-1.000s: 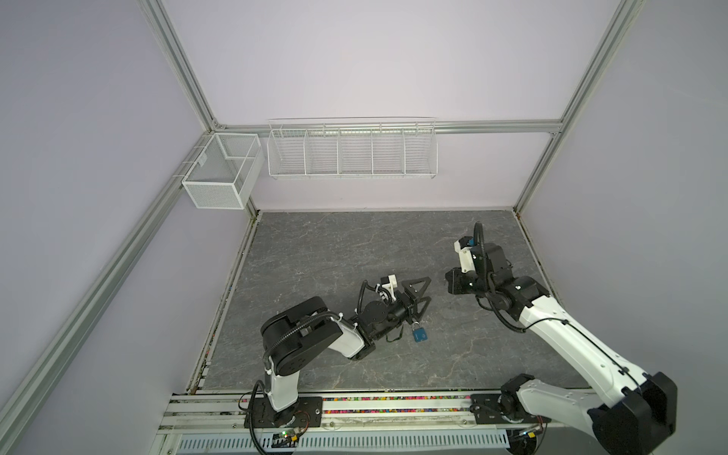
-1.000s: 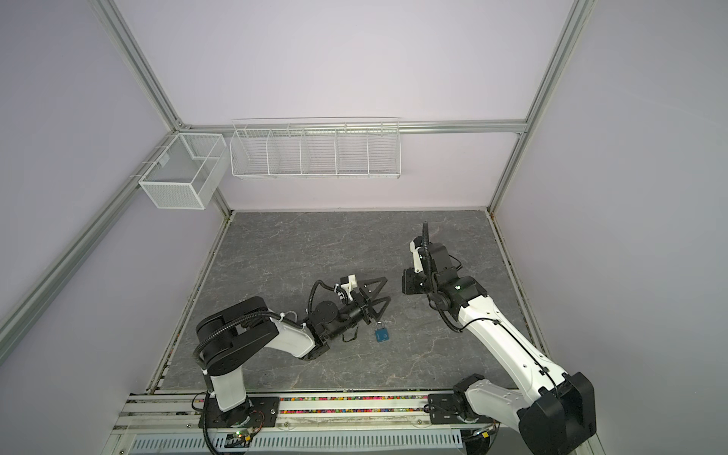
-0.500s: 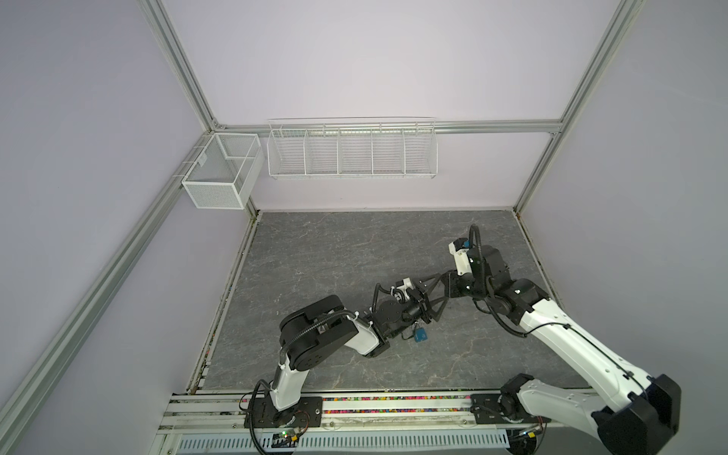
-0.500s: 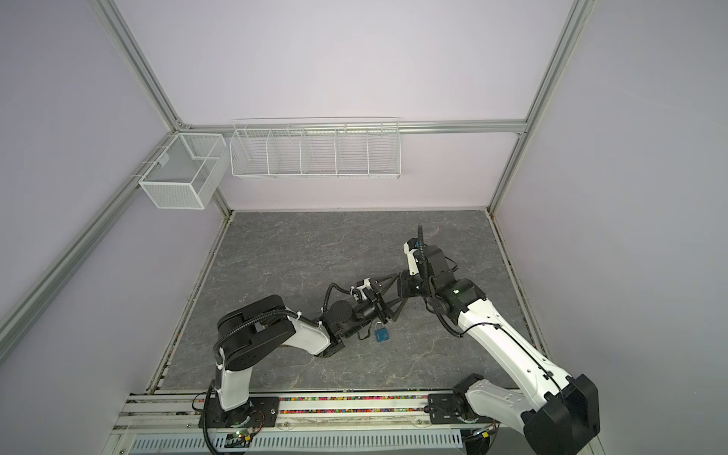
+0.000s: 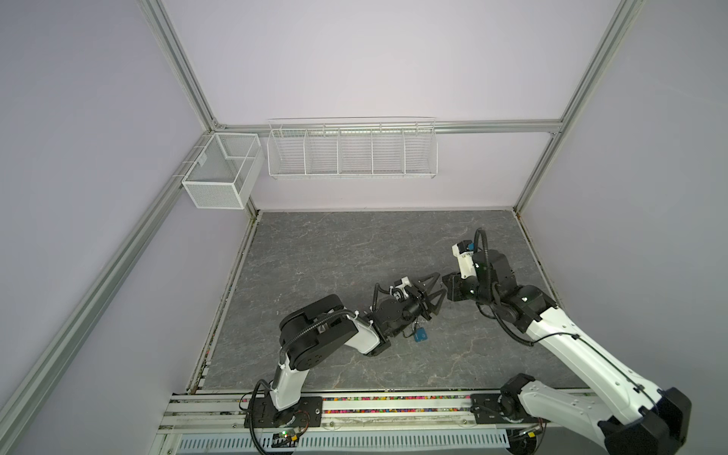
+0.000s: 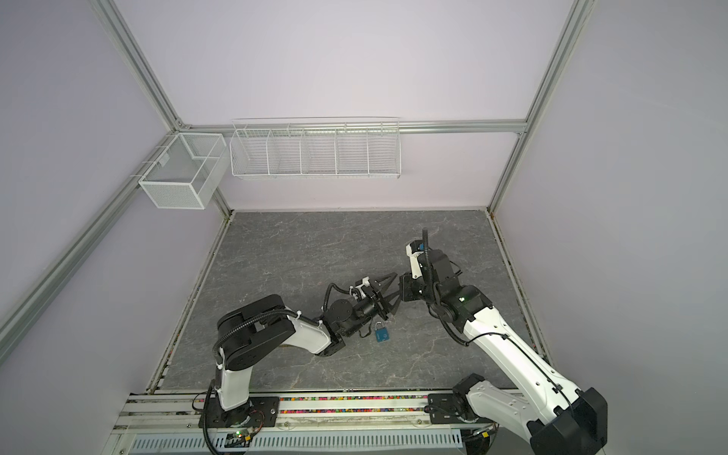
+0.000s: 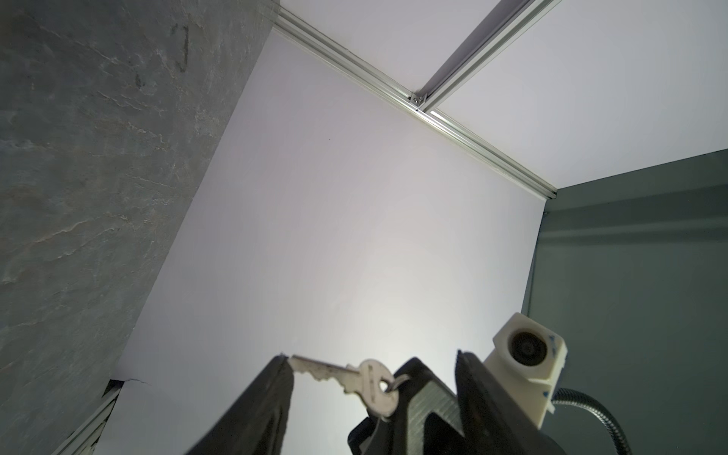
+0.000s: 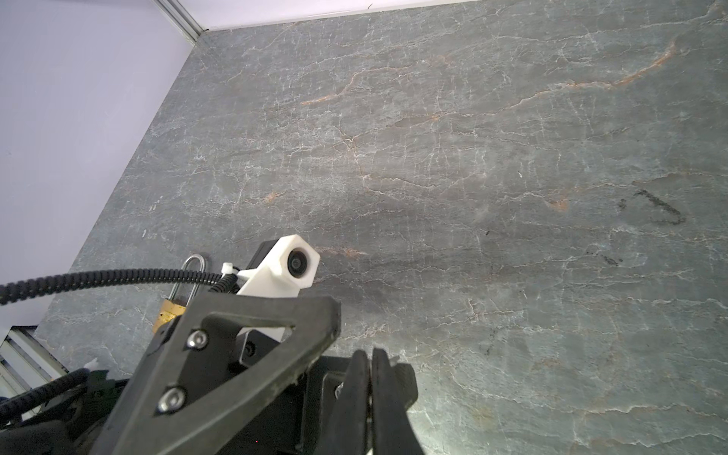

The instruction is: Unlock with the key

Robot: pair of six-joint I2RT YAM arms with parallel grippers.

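- Silver key (image 7: 346,377) in mid-air where the two grippers meet, above the middle of the grey table (image 5: 335,252).
- Blade tip touching one finger (image 7: 281,388) of the left gripper (image 5: 440,284); head and ring against the tips of the right gripper (image 8: 369,353).
- Right gripper pinched fully together, carrying the key by its head end; exact contact hidden behind a black finger.
- Left gripper's jaws partly apart, straddling the key and the right gripper's tips, clamped on nothing.
- Blue padlock (image 6: 382,335) flat on the table, just beside the left arm's wrist on the near side, clear of both grippers.
- Key plain only in the left wrist view; too small to pick out in both top views, covered by the closed fingers in the right wrist view.
- Padlock whole, shackle included, in a top view; padlock (image 5: 420,335) with its shackle partly behind the left arm in a top view; only shackle and a brass-coloured edge of the padlock (image 8: 170,311) in the right wrist view.
- Against a second ago: left gripper then spread wide over the padlock and well apart from the right gripper, now narrower and up against it. Right gripper closer in, pinched as before. Padlock in the same spot.
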